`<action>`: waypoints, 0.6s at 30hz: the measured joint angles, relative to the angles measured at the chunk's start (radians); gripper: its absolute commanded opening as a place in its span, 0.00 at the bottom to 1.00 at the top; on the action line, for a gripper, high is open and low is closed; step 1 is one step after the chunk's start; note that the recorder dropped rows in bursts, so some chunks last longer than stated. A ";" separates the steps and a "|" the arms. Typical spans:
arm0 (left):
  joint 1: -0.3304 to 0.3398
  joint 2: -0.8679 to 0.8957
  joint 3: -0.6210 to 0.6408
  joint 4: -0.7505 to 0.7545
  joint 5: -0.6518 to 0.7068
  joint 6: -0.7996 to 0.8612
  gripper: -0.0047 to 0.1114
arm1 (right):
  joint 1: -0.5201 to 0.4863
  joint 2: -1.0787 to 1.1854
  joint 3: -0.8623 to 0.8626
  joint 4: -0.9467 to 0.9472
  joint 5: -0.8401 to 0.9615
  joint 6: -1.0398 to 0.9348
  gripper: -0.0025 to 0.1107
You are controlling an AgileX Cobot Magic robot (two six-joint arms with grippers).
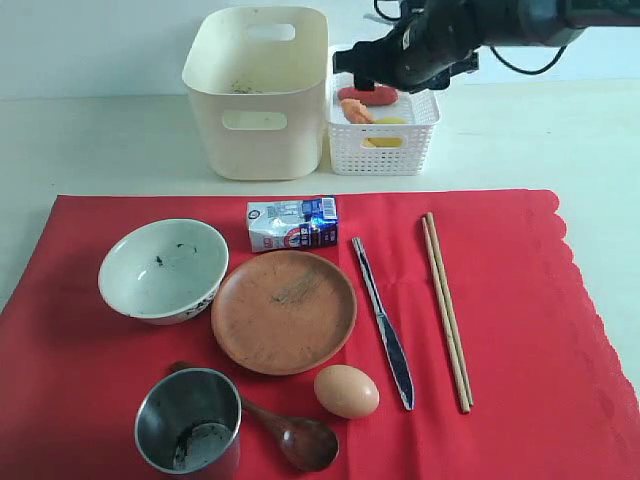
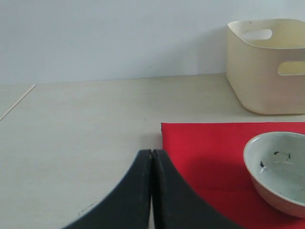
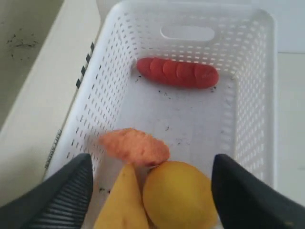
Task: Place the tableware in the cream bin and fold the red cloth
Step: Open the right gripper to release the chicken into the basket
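Observation:
On the red cloth lie a white speckled bowl, a brown plate, a steel cup, a dark wooden spoon, a silver knife and wooden chopsticks. Behind the cloth stands the cream bin, holding none of the tableware. My right gripper hangs open over the white basket, its fingers on either side of a lemon without touching it. My left gripper is shut and holds nothing, raised well above the table, away from the cloth and the bowl.
A milk carton and an egg also lie on the cloth. The basket holds a red sausage, an orange piece and a yellow wedge. The cream bin's wall touches the basket.

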 measured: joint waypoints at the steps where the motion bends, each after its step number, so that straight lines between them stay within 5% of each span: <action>1: 0.000 0.000 0.000 0.000 0.000 0.000 0.06 | 0.000 -0.020 0.000 0.000 0.027 0.000 0.62; 7: 0.000 0.000 0.000 0.000 0.000 0.000 0.06 | 0.000 -0.128 0.000 0.000 0.174 -0.002 0.57; 18: 0.000 0.000 0.000 0.000 0.000 0.000 0.06 | 0.000 -0.251 0.002 0.000 0.462 -0.056 0.05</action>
